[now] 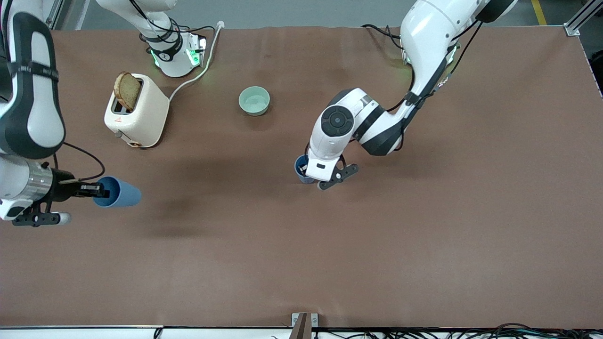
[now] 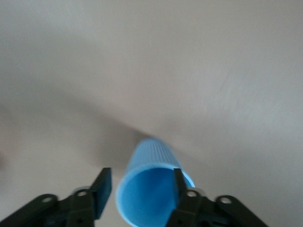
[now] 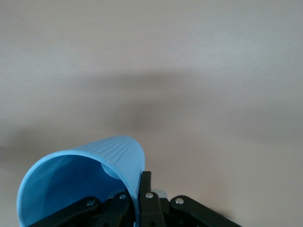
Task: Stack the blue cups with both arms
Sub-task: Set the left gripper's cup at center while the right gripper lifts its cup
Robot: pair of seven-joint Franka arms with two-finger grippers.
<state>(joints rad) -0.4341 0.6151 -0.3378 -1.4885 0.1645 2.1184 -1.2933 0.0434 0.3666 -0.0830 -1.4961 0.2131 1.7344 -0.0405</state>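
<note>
One blue cup (image 1: pixel 123 193) is held on its side by my right gripper (image 1: pixel 101 190), above the table at the right arm's end. In the right wrist view the right gripper (image 3: pixel 137 189) is shut on the wall of this cup (image 3: pixel 94 161), one finger inside and one outside. The second blue cup (image 1: pixel 299 165) stands upright near the table's middle, partly hidden under my left gripper (image 1: pixel 305 170). In the left wrist view the left gripper (image 2: pixel 140 187) is open around this cup's (image 2: pixel 151 161) rim. One finger sits at the rim and the other stands apart from the wall.
A cream toaster (image 1: pixel 136 110) with a slice of bread (image 1: pixel 127 90) stands toward the right arm's end, farther from the front camera, its white cable running to the arm's base. A pale green bowl (image 1: pixel 254 100) sits farther from the camera than the standing cup.
</note>
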